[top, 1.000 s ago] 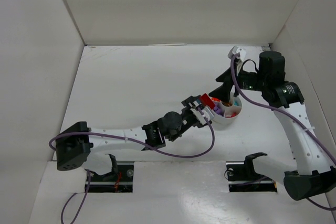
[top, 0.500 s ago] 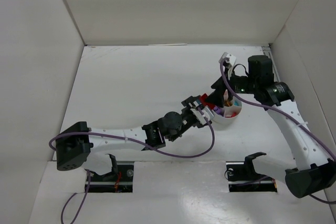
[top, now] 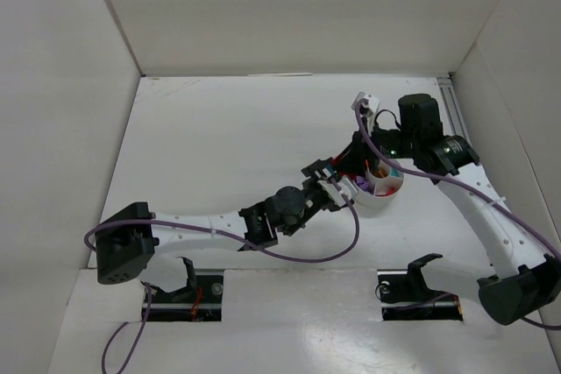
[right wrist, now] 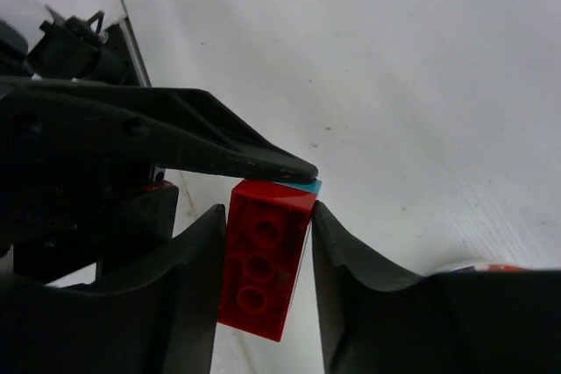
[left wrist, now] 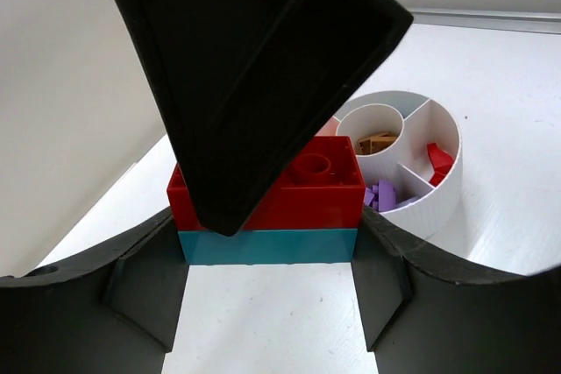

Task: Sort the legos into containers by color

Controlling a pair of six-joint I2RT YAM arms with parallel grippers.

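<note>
White walls (top: 289,6) box in a white table (top: 219,146). On it, right of the middle, we see the round white bowl (left wrist: 436,206), split into wedges around a centre cup (left wrist: 369,108). Brown pieces (left wrist: 377,142) lie in the cup. In the left wrist view a red piece (left wrist: 438,162) sits in the wedge to the cup's right, and purple pieces (left wrist: 384,194) fill the next wedge, nearer that camera.

In the air above the table we find the lego stack (left wrist: 272,216), a red lego (left wrist: 311,186) pressed onto a teal lego (left wrist: 263,247). It does not touch the table. The left gripper (top: 335,178) is clamped on this stack, one finger against each end. The right gripper (right wrist: 267,212) comes in from the bowl's side, its two fingers closed against the long sides of the red lego.
</note>
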